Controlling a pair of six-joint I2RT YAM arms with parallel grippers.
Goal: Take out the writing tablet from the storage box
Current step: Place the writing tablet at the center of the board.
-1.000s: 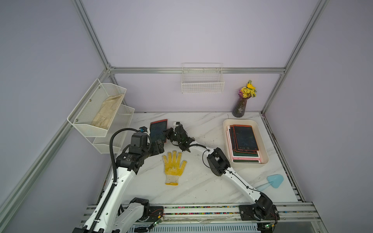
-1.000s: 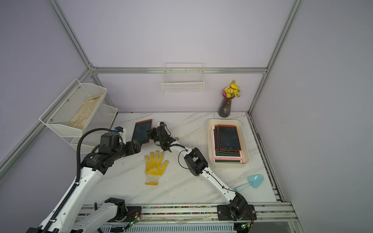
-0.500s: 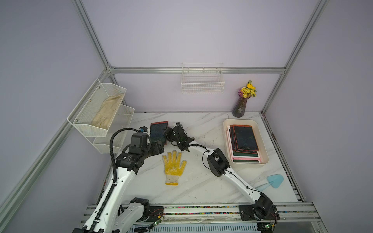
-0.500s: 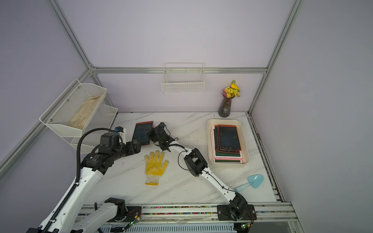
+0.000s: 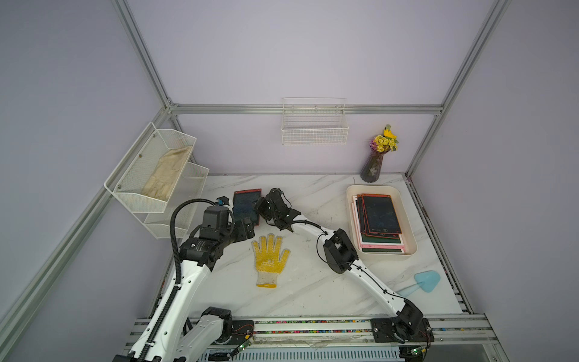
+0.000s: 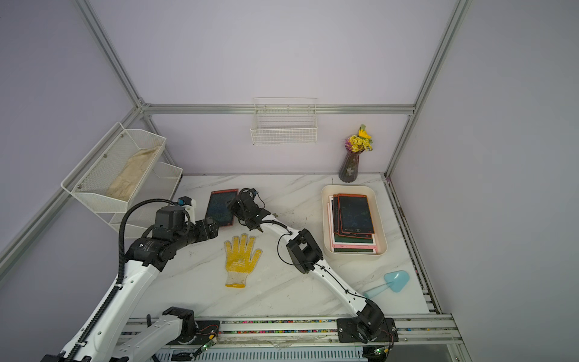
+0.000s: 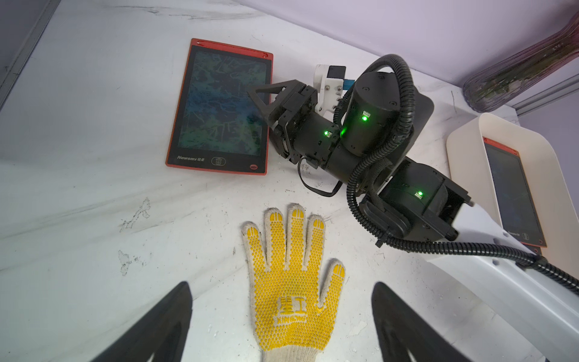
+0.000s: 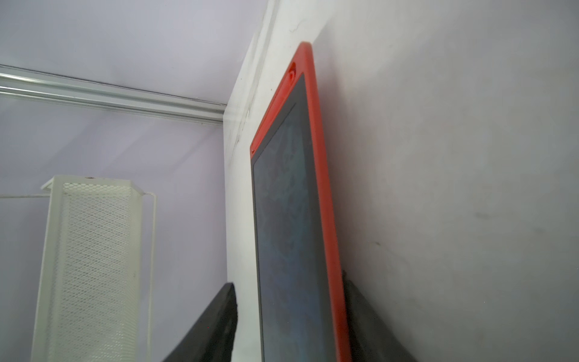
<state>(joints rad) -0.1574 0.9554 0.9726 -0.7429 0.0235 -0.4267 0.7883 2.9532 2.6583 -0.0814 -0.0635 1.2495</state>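
Nearest the robot, the left tool (image 7: 280, 285) hangs over the glove (image 7: 291, 297), jaws spread wide and holding nothing. Just beyond the glove and a little to its left, a red tablet (image 7: 219, 106) lies flat on the table (image 5: 313, 282), outside the box (image 5: 388, 255). Its long axis runs away from the robot.

The right tool (image 8: 287, 277) sits at the tablet's long edge on the box side, rolled so one jaw is over the screen and the other is low by the frame. The jaws are parted, with a clear gap above the screen, so the grip looks released. The right wrist view is too close to tell whether the lower jaw touches the frame.

The likely next move is for the right tool to slide straight off that edge, across the tablet's short axis, without dragging it.

Right of the glove and well apart, the box holds a stack (image 5: 380, 219) of tablets. The right arm is nearer to it.
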